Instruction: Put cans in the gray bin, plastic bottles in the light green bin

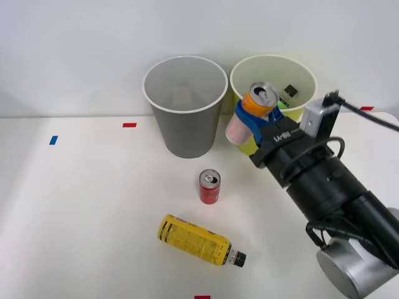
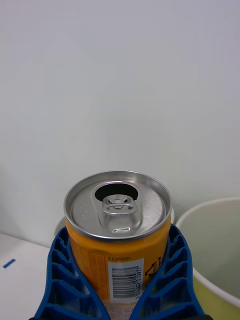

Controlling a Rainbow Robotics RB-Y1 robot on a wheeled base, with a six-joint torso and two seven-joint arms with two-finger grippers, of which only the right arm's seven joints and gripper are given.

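Blue ribbed gripper (image 2: 120, 280) clamps the slim orange-to-pink metal can (image 2: 118, 235) around its body, lifted off the table, presumably for carrying to the tall gray bin (image 1: 185, 106).

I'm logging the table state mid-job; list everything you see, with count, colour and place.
Gray bin: one, gray with white rim, back centre of the table.
Green bin: one, yellow-green with white rim, right of the gray bin; a dark-capped bottle lies inside.
Orange can: one, orange fading to pink, held tilted in the air in front of the green bin.
Red can: one, upright, table centre.
Yellow bottle: one, black cap, lying on its side near the front.
Tape marks: red and blue, scattered on the table.
Right gripper: blue fingers shut on the orange can.
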